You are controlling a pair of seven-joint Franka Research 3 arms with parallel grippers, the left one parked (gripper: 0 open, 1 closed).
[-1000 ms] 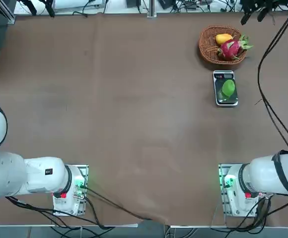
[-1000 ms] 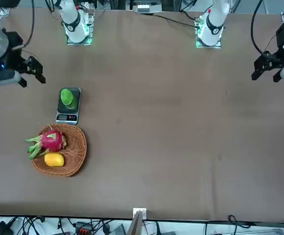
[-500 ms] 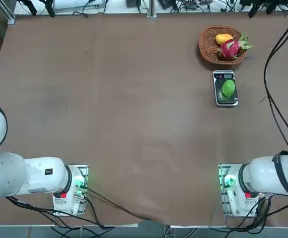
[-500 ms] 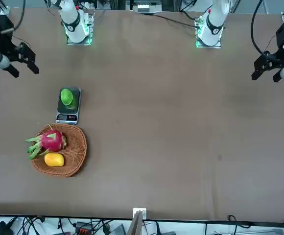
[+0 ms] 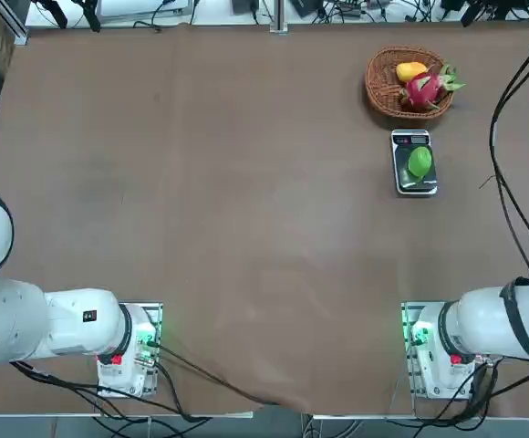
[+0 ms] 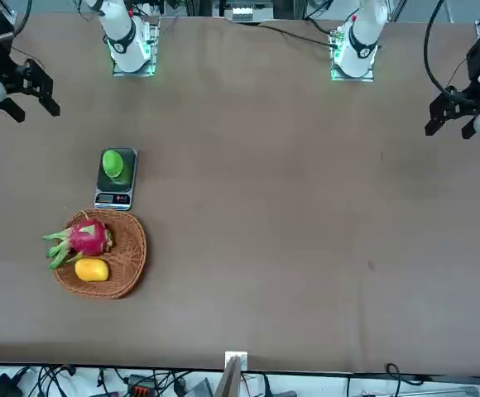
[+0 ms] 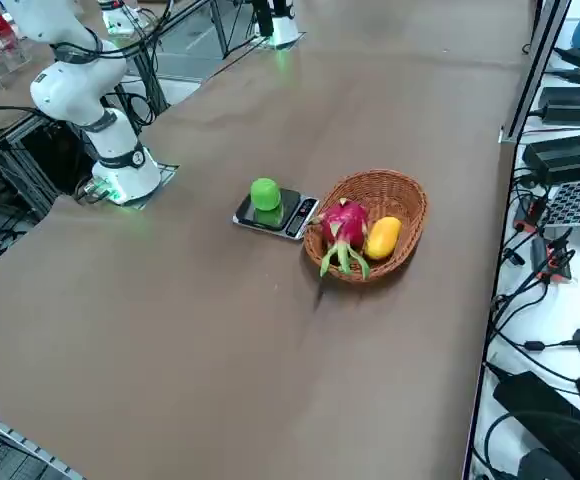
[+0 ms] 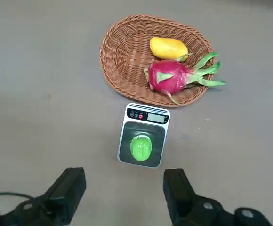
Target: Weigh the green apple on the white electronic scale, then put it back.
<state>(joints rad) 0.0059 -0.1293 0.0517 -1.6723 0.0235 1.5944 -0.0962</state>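
The green apple (image 8: pixel 141 147) rests on the dark platform of the white electronic scale (image 8: pixel 147 116), whose display end faces the basket. The apple (image 5: pixel 420 161) (image 6: pixel 112 163) (image 7: pixel 265 193) sits untouched on the scale (image 5: pixel 410 140) (image 6: pixel 114 198) (image 7: pixel 298 213). My right gripper (image 8: pixel 124 176) hangs high above the table, open and holding nothing, with the scale seen between and beyond its fingers (image 8: pixel 73 181). In the front view the gripper (image 6: pixel 30 98) shows at the left edge, well apart from the scale.
A wicker basket (image 8: pixel 122 56) (image 5: pixel 378 91) (image 7: pixel 390 185) stands just beyond the scale's display end. It holds a pink dragon fruit (image 8: pixel 167 77) and a yellow-orange fruit (image 8: pixel 168 47). Black cables (image 5: pixel 506 119) hang over the table's right side.
My right gripper has drawn up a little. The apple stays on the scale, unmoved.
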